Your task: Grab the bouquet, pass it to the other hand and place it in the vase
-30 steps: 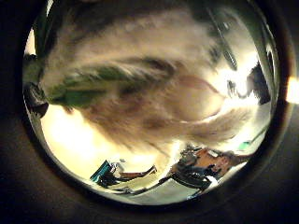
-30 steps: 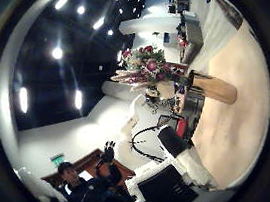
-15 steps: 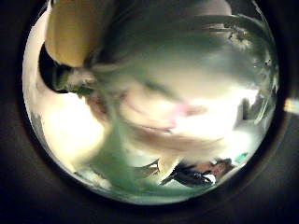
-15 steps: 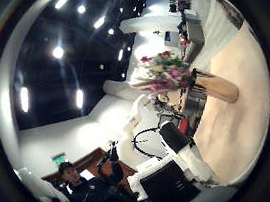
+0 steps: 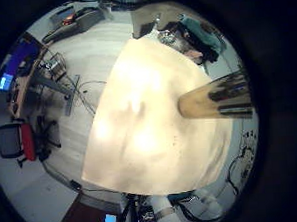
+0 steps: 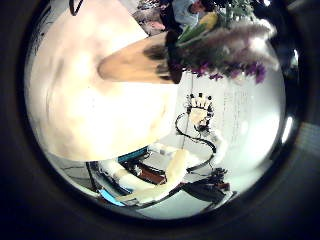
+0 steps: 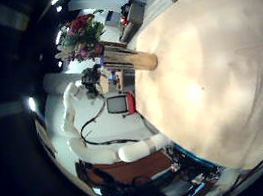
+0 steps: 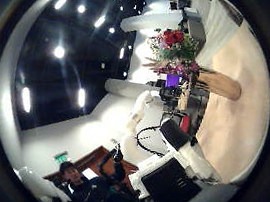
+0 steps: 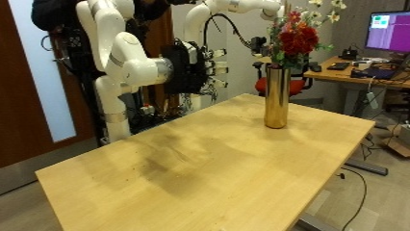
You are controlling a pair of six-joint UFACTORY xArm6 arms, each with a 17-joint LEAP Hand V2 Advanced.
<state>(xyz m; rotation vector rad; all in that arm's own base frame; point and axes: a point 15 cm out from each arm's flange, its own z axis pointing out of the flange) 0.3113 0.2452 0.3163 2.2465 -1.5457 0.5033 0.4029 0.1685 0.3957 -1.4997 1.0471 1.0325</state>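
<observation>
In the outside view the bouquet (image 9: 294,37) of red and pink flowers stands upright in the tall gold vase (image 9: 275,96) at the far edge of the table (image 9: 192,164). My right hand (image 9: 195,67) hangs away from the vase. The left thumb side palm view shows it with straight spread fingers (image 6: 201,104) that hold nothing, beside the bouquet (image 6: 228,52) and vase (image 6: 135,62). My left arm ends behind the bouquet's top; my left hand shows only in part. The right thumb side palm view shows the bouquet (image 8: 175,48) in the vase (image 8: 219,86). The right little finger side palm view also shows the bouquet (image 7: 79,36).
The left little finger side palm view shows the vase (image 5: 218,95) on the bare pale tabletop (image 5: 150,131). A desk with a purple monitor (image 9: 389,31) stands behind the table.
The bouquet filled the left thumb side palm view; now it stands in the vase away from that palm. In the right thumb side palm view it was already at the vase and stands upright.
</observation>
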